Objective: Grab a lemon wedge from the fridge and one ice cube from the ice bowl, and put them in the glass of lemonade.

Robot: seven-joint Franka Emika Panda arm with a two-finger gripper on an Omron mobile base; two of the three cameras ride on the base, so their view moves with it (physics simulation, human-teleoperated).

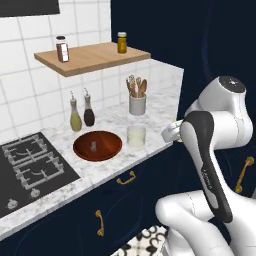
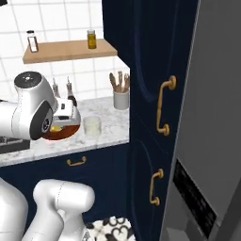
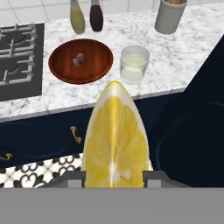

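Yellow lemon wedge (image 3: pixel 114 140) clamped between fingers; ice cube (image 3: pixel 79 58) in ice bowl (image 3: pixel 98 70)

counter (image 1: pixel 100 165) | ice bowl (image 1: pixel 98 145) | glass of lemonade (image 1: pixel 136 136) | utensil cup (image 1: pixel 137 104)

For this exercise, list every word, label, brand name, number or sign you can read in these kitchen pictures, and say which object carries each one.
No text can be read with confidence.
Dark forearm cover of the robot arm: a faint line of lettering, too small and blurred to read.
Spice jar on the wooden shelf: a pale label, no legible characters.
Black dispenser panel on the fridge: no legible marks.
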